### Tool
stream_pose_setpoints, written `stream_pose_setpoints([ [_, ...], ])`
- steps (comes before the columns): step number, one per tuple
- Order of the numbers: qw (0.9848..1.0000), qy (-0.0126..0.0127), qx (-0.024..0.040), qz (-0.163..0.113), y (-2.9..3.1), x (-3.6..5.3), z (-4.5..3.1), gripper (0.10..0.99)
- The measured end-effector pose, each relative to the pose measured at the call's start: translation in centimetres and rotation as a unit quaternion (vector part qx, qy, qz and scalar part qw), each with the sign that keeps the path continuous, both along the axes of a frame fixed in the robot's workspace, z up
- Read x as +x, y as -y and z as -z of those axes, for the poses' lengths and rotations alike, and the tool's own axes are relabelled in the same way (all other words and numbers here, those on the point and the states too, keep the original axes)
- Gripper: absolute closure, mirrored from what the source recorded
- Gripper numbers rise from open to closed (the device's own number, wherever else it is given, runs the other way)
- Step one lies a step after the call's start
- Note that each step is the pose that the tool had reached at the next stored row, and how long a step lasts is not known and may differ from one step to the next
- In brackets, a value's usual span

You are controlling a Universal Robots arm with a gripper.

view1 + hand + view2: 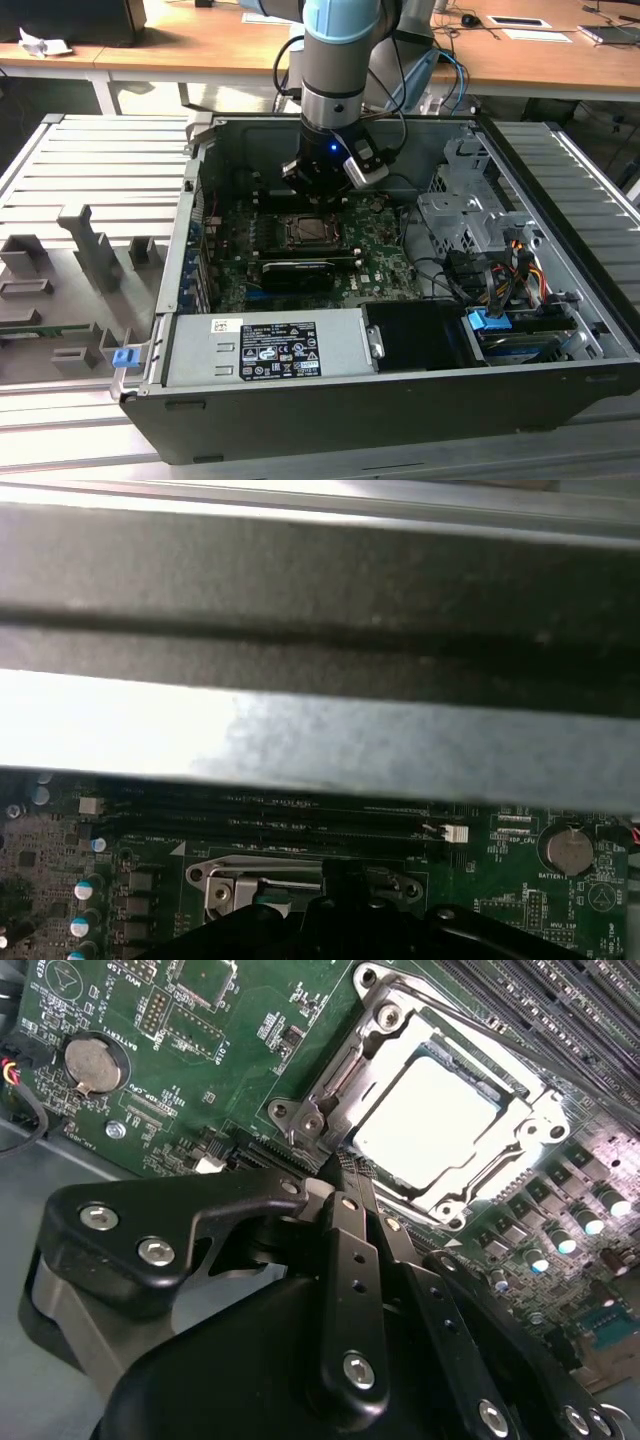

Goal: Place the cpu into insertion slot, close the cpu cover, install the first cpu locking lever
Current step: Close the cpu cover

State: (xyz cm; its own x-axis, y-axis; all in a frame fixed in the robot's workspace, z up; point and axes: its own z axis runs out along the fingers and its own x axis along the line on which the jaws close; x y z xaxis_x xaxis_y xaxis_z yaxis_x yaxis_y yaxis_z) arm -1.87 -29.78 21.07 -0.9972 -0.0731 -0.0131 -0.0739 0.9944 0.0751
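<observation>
The gripper [342, 1165], fingers pressed together and holding nothing, has its tips at the cpu cover's [470, 1192] edge; the cpu [425, 1120] lies flat beyond, glare hiding its face.

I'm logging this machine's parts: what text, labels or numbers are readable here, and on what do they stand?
White label on the power supply: print too small to read.
White lettering on the green circuit board, in both wrist views: too small and blurred to quote.
No other text is legible.
</observation>
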Motion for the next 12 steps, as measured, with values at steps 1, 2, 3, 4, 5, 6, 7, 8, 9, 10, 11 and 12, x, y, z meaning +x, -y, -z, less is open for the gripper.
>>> stream_pose_setpoints([
  [1,1.0000,0.0000,0.0000,0.000,0.02,0.00,0.00,0.980],
  [2,1.0000,0.0000,0.0000,0.000,0.04,0.00,0.00,0.980],
  [3,1.0000,0.0000,0.0000,0.000,0.07,0.00,0.00,0.980],
  [4,1.0000,0.0000,0.0000,0.000,0.14,0.00,0.00,0.980],
  [5,1.0000,0.0000,0.0000,0.000,0.16,0.00,0.00,0.980],
  [6,1.0000,0.0000,0.0000,0.000,0.18,0.00,0.00,0.980],
  [7,1.0000,0.0000,0.0000,0.000,0.20,0.00,0.00,0.980],
  [8,1.0000,0.0000,0.0000,0.000,0.22,0.00,0.00,0.980],
  [9,1.0000,0.0000,0.0000,0.000,0.24,0.00,0.00,0.980],
  [10,1.0000,0.0000,0.0000,0.000,0.26,0.00,0.00,0.980],
  [11,1.0000,0.0000,0.0000,0.000,0.28,0.00,0.00,0.980],
  [12,1.0000,0.0000,0.0000,0.000,0.29,0.00,0.00,0.980],
])
